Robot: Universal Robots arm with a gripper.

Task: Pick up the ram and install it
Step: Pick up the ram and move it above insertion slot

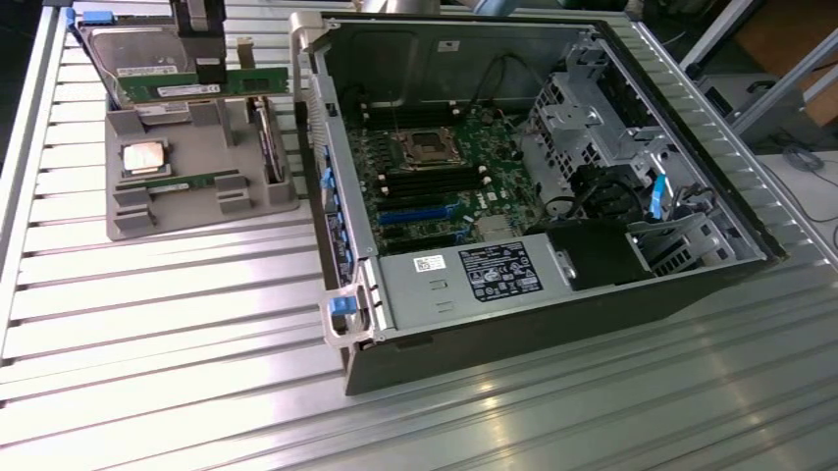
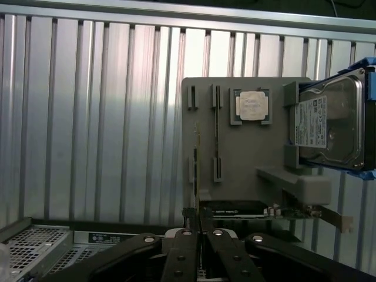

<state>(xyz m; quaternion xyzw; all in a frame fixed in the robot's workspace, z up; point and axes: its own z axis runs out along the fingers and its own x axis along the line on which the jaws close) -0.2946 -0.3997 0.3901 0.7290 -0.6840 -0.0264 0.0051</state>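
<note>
The ram (image 1: 255,81), a long green stick, hangs level above the near end of the grey parts holder (image 1: 196,211), in front of the hard drive. My gripper (image 1: 207,69) comes down from above and is shut on the ram near its middle. In the wrist view my gripper (image 2: 200,230) closes over the ram (image 2: 258,210), which runs up the picture from the black fingers (image 2: 182,247). A second green stick (image 1: 171,182) lies in a holder slot beside the silvery processor (image 1: 144,157).
The open computer case (image 1: 343,324) lies at the exterior view's right, with its motherboard (image 1: 445,211) and black memory slots (image 1: 422,182) exposed. A grey hard drive (image 1: 137,54) in a blue bracket sits at the holder's far end. The ribbed metal table (image 1: 157,324) carries everything.
</note>
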